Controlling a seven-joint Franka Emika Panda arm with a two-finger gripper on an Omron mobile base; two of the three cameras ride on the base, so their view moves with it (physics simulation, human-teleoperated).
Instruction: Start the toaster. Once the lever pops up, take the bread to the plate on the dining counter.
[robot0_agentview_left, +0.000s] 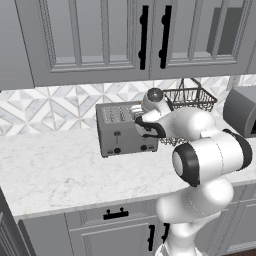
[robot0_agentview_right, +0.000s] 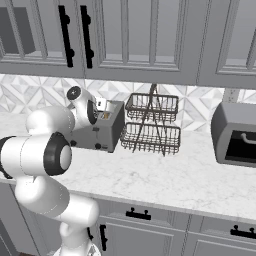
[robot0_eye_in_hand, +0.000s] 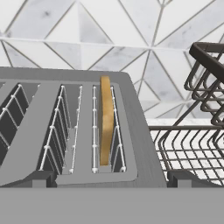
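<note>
Pincer (robot0_eye_in_hand: 107, 181) released, poised over toaster (robot0_agentview_left: 126, 131) near tabletop back edge, aligned with bread (robot0_eye_in_hand: 105, 124) upright in slot; probably ready for lift-out, lever position unclear.

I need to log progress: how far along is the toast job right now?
The toasting looks done: the bread stands on edge in the toaster slot nearest the wire basket. In hand: the open gripper hovers above that slot, holding nothing. Left: gripping the slice, lifting it out and taking it to the plate.
</note>
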